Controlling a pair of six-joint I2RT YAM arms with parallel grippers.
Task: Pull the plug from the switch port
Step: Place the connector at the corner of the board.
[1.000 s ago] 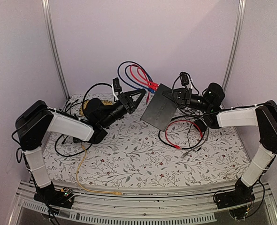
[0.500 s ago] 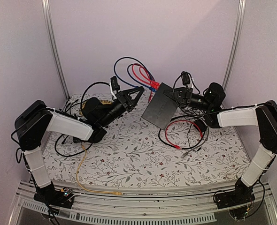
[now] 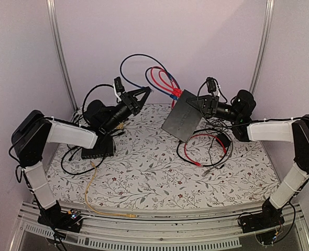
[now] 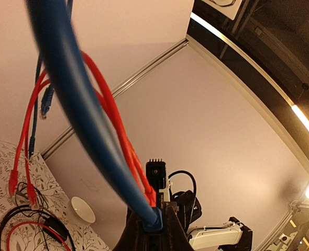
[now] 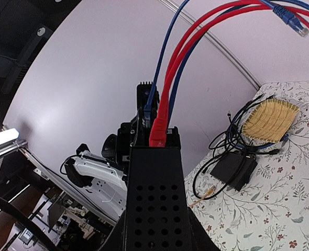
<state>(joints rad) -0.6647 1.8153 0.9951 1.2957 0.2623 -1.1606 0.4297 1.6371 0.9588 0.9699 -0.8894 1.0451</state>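
Left hand (image 4: 150, 225) clamped on blue cable (image 4: 86, 130) | right hand (image 3: 202, 106) grips switch (image 3: 180, 120), tilted off bench (image 3: 144, 172) | we judge port row (image 5: 144, 140) faces left hand, near beyond its fingertips | red plug (image 5: 158, 128) seated, axis toward it

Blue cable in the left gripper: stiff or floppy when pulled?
Probably springy rather than limp: the blue cable holds a tall arc above the left gripper. Likely light; it may snag the red cables looped beside it.
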